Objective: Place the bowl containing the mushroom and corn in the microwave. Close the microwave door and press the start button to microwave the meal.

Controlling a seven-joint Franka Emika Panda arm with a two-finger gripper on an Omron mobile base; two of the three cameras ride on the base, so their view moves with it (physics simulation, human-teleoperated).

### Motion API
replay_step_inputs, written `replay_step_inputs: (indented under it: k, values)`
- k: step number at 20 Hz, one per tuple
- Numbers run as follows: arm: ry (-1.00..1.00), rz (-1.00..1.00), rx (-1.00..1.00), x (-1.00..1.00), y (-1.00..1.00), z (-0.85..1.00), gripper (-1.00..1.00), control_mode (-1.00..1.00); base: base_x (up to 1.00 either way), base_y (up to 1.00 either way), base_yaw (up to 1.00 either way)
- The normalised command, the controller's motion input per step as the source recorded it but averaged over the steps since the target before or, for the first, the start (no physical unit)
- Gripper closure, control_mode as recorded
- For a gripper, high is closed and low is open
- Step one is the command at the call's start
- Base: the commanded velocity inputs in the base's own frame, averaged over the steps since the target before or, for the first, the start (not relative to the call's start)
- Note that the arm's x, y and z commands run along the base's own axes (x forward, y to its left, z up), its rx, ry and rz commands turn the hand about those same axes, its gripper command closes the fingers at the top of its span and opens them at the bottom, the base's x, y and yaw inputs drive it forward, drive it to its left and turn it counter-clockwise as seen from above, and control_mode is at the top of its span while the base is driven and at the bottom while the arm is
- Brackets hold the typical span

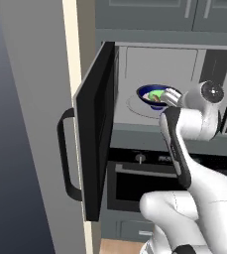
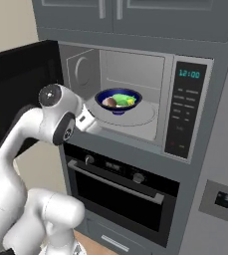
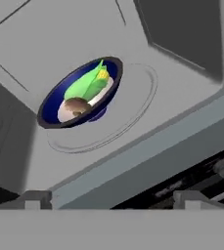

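- The bowl (image 2: 118,101) sits on the round glass turntable (image 2: 135,117) inside the microwave (image 2: 135,60), upright, dark blue outside with a white centre.
- The corn (image 3: 90,84) lies in the bowl, bright green with a yellow patch at one end; the mushroom (image 3: 77,105) rests just beside it, brown, touching the cob's lower end in the hand view.
- In the right base view the bowl stands left of the turntable's middle, apart from the white cavity walls.
- The gripper (image 3: 112,197) is outside the cavity, in front of the microwave's lower sill, its fingertips (image 3: 35,199) spread wide apart with nothing between them; it is apart from the bowl.
- In the left base view the gripper's end partly covers the bowl's right side; that is overlap in line of sight, not contact.
- The microwave door (image 1: 96,129) stands swung out to the left, dark window face edge-on, curved black handle (image 1: 65,154) on its outer side.
- The control panel (image 2: 186,109) at the microwave's right shows a teal clock reading 12:00; the button rows beneath are too small to read.
- Below the microwave is a black oven (image 2: 120,187) with knobs and a horizontal bar.
- Grey cabinet doors (image 2: 135,12) sit above the microwave.
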Motion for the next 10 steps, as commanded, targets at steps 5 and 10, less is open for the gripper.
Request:
replay_step_inputs:
  k: [5,10]
  values:
    - [0.01,0.32,-0.55,-1.0,0.52,0.52,-1.0,-1.0,0.0,0.0,0.0]
    - [0.01,0.26,-0.4,-1.0,0.04,0.51,-1.0,-1.0,0.0,0.0,0.0]
